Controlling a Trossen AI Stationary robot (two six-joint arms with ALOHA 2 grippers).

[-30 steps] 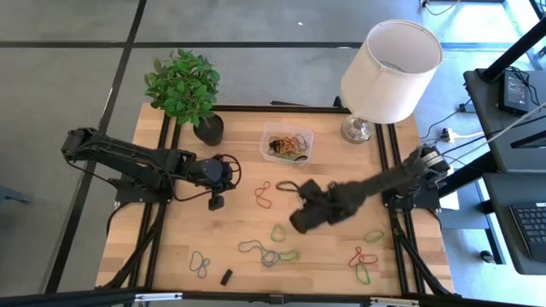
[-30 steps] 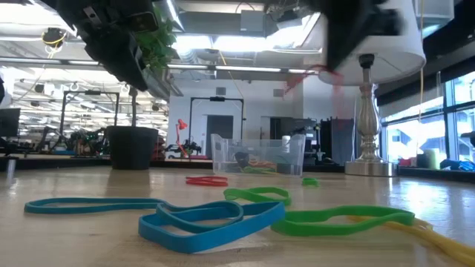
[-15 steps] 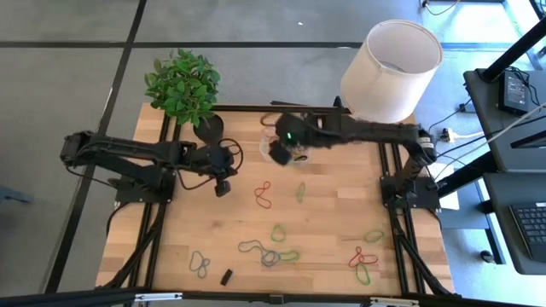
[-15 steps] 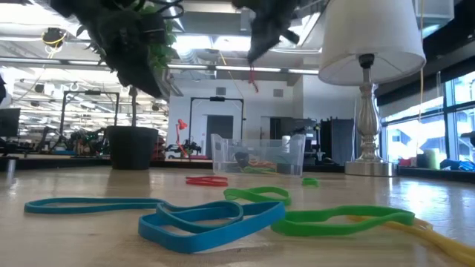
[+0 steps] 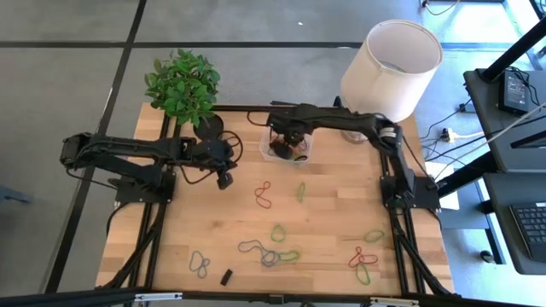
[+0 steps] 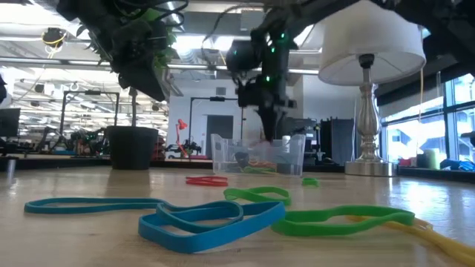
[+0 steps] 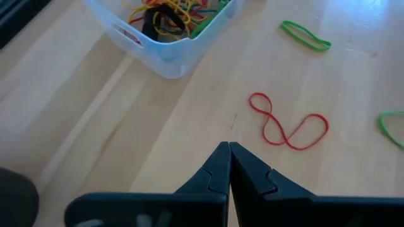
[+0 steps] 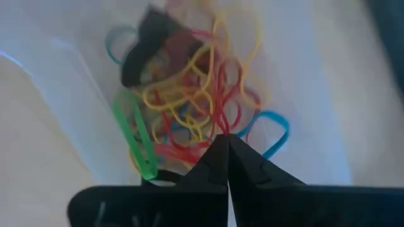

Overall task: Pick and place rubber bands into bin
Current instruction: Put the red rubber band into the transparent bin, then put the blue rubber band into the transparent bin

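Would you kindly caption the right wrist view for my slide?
Shut right gripper above the bin, pinching a red rubber band over the pile.

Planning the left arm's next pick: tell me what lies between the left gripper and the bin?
Bare tabletop, in the left wrist view: nothing between the shut left gripper and the bin. The red rubber band lies off to one side.

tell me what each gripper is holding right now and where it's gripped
The right gripper, over the bin, pinches a red rubber band at its top end. The left gripper is shut on nothing.
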